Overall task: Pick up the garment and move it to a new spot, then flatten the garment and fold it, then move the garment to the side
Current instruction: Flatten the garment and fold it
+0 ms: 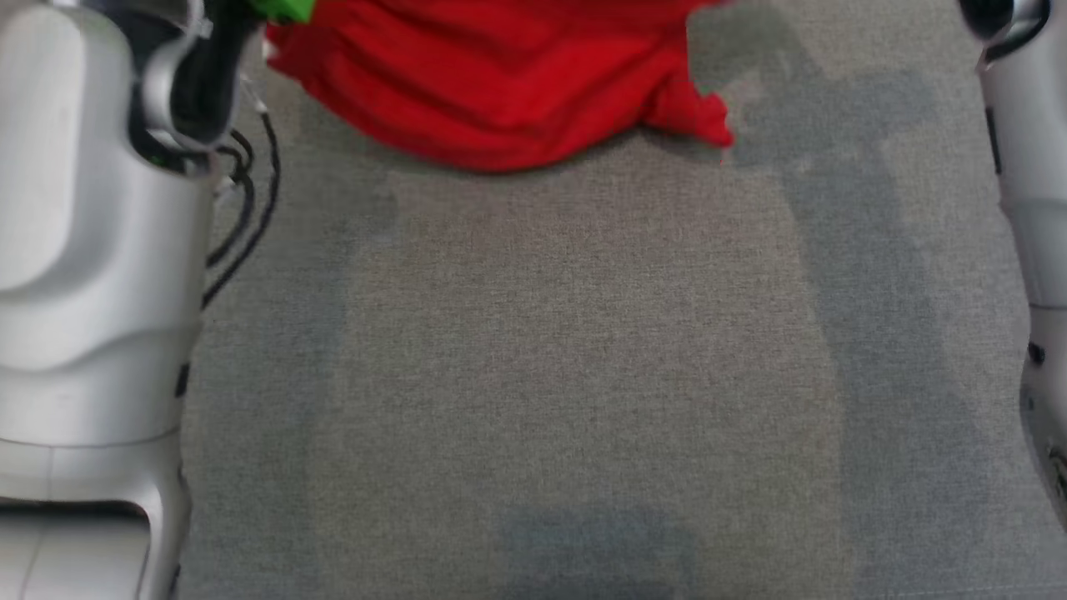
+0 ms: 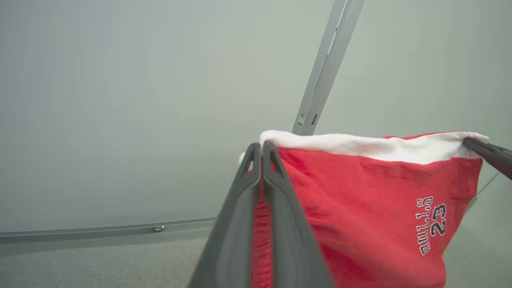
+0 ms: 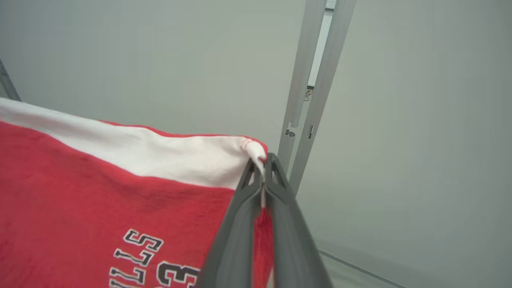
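Now the garment (image 2: 360, 208) hangs stretched between the two arms, held by its white band (image 2: 360, 146). The left gripper (image 2: 262, 146) has its dark fingers (image 2: 236, 216) pressed together on one corner of that band, and the right gripper (image 3: 264, 160) pinches the opposite corner, clamped tight on the cloth. Red fabric with lettering (image 2: 432, 224) drops below both grips. From the head camera, the garment's lower part sags in folds at the top, over the grey cloth surface (image 1: 583, 375); whether it touches, I cannot tell. A pale forearm (image 1: 92, 250) stands at the left.
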Tool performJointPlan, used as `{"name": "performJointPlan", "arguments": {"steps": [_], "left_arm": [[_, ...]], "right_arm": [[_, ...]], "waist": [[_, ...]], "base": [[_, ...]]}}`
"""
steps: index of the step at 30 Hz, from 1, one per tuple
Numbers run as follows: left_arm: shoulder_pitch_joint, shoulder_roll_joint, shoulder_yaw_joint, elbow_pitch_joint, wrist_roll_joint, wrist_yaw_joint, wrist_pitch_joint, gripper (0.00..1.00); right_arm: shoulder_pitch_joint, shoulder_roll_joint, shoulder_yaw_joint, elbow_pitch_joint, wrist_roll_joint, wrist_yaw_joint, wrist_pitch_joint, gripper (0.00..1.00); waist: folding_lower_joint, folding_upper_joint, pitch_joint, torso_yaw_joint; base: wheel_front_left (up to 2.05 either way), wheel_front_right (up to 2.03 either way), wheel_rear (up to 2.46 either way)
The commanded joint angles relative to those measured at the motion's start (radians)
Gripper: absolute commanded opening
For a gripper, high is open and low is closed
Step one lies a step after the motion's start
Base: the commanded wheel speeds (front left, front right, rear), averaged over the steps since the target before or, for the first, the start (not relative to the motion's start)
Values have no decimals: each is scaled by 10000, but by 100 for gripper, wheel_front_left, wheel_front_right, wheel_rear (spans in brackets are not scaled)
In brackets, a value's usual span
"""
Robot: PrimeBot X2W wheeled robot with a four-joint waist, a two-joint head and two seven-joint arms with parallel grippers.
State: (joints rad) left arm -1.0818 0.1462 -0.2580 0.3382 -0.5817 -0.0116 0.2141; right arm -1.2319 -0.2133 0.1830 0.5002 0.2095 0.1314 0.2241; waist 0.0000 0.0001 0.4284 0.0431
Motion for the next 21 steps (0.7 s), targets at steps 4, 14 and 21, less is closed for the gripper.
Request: {"name": "performJointPlan", "arguments": {"steps": [4,14,21], "left_arm": [[-1198,370,485,230,-327,-562,-550,0],[-3077,889,1274,529,-97,-928,-3316,0],[-3908,872,1537,476,338,-986,-4632,0]], "right_arm": [[-1378,-14,130,391,-757,-14,-1404,0],[-3594,201,-460,1192,-2801,-17,-4228,0],[-4256,560,-1165,629,-4372,-18,-4883,0]], "waist": [[0,-1,1203,-679],[0,-1,1970,-769],[0,-1,2020,-718]], "base": [[0,0,0],[0,0,0],[0,0,0]]}}
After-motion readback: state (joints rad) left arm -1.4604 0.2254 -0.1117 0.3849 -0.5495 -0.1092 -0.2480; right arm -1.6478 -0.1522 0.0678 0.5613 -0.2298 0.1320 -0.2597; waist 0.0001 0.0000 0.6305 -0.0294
